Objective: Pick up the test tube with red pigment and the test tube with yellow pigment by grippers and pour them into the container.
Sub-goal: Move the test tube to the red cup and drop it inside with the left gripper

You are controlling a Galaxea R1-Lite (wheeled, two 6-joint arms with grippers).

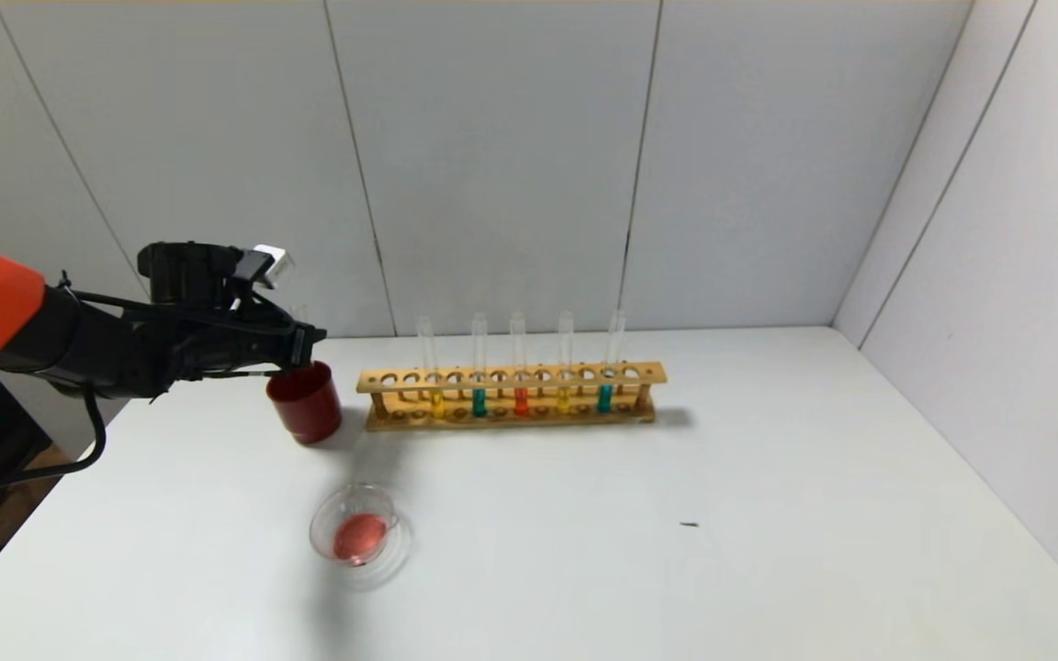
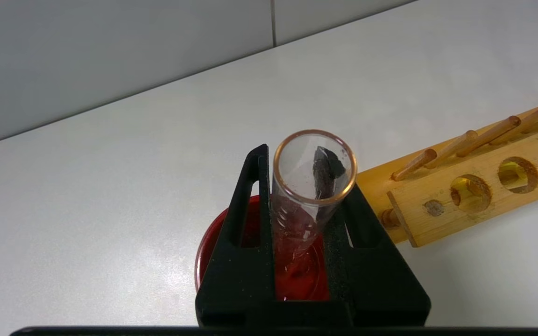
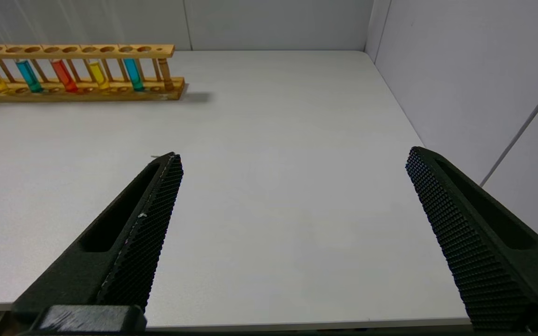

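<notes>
Over the red cup (image 1: 305, 402), left gripper (image 2: 297, 200) clamps emptied tube (image 2: 307, 186).

arm: orange shell, black links, black cables | tool (image 1: 301, 347): black, white-grey block

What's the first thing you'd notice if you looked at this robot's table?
The left gripper is shut on an emptied glass tube, holding it upright over the dark red cup at the left end of the wooden rack. In the rack stand tubes of yellow, teal and orange-red liquid. In front of the cup sits a clear dish with a pink-red puddle, while the right gripper waits open over bare table.
</notes>
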